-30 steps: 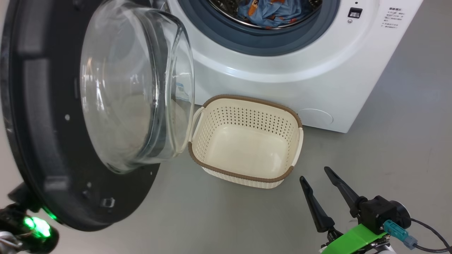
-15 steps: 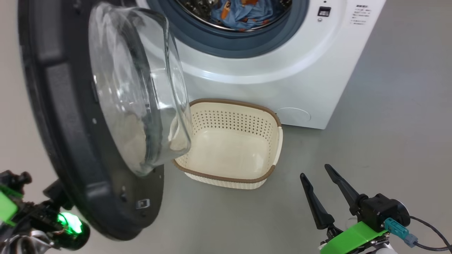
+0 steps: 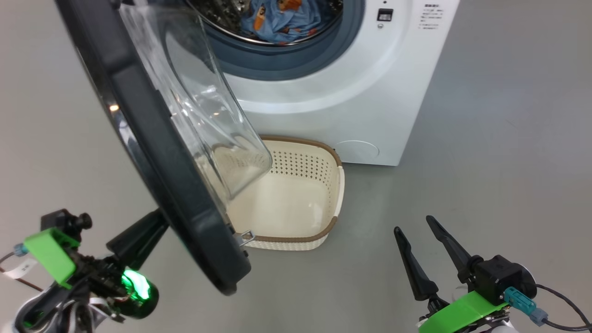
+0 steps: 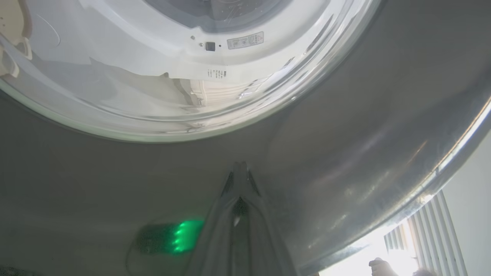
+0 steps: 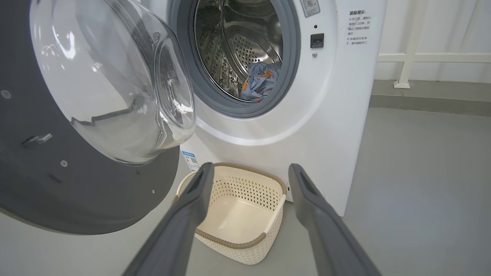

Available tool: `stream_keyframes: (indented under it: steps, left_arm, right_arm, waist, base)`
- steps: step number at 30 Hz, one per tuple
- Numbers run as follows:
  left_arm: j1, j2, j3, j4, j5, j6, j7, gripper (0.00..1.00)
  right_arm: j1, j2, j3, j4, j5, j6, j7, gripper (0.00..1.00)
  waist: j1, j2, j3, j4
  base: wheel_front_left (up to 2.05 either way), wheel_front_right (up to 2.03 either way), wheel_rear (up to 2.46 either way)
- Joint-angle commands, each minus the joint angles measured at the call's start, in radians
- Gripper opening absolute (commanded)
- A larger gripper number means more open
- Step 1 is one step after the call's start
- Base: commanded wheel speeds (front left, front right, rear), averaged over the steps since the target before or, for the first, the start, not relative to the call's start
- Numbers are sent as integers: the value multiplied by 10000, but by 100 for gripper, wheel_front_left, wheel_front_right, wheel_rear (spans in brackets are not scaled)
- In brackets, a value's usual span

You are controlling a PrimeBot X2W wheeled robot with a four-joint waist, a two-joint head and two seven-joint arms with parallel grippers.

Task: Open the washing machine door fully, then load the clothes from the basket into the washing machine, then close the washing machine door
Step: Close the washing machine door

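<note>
The left gripper [image 4: 239, 168] is pressed shut on nothing, its joined tips pointing at the glossy black outer face of the washing machine door [image 4: 345, 134]. In the head view it sits low at the left, reaching up behind the door's lower edge. The door stands swung partway out, and its glass bowl overhangs the left end of the basket [image 3: 323, 185]. The basket sits on the grey floor [image 3: 485, 162] just in front of the washing machine [image 3: 323, 106]. The right gripper [image 3: 412, 224] hangs with fingers spread wide and nothing between them, to the right of the basket and apart from it. The clothes [image 3: 277, 18] lie inside the drum.
</note>
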Motion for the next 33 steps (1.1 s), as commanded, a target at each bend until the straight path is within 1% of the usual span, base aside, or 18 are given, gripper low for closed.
stream_keyframes:
  steps: [1,8,13,23,33]
  left_arm:
    - [-266,86,20,-186,-179,-150,-54,0]
    - [-728,66,-754,323,-572,-629,-931,0]
    - [-1023,64,-1195,650,-773,-893,-1398,0]
    - [-1683,63,-1266,1352,-753,-1232,-2266,0]
    - [-2174,63,-1167,1952,-795,-1315,-2807,0]
  right_arm:
    - [-231,61,209,-212,103,17,-103,100]
    - [-285,96,133,-178,68,17,-145,100]
    - [-307,130,113,-130,73,17,-180,100]
    - [-363,190,123,-44,107,17,-254,100]
    - [-394,205,122,14,117,17,-285,100]
  waist:
    - [0,-1,56,-218]
    - [0,-1,204,-859]
    - [0,-1,288,-1405]
    - [0,-1,457,-2482]
    - [0,-1,510,-2817]
  base:
    - [0,0,0]
    - [0,0,0]
    - [0,0,0]
    - [0,0,0]
    - [0,0,0]
